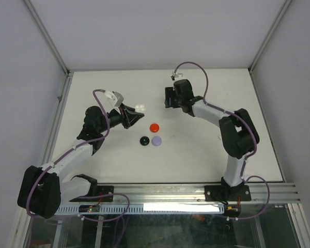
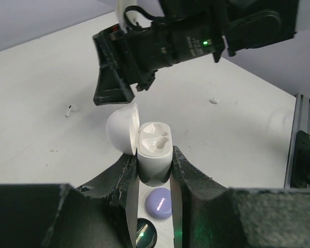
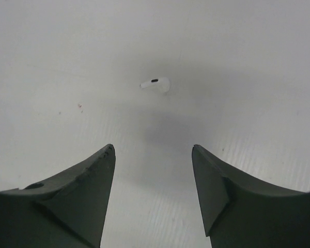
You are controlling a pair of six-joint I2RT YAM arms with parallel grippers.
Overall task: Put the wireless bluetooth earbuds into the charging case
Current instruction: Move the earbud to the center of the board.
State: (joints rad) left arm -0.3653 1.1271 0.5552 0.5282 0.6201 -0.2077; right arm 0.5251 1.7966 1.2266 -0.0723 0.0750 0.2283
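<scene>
White charging case clamped, white earbud loose

The left arm, a black-and-white jointed arm, extends from the lower left of the top view and bends toward the frame's centre, its wrist rolled sideways. The left gripper has its dark wedge-shaped fingers clamped on a white, open-lidded charging case. The matching right arm folds from the lower right toward the upper centre, wrist pitched down at the white worktop. The right gripper hangs with its fingers parted.
</scene>
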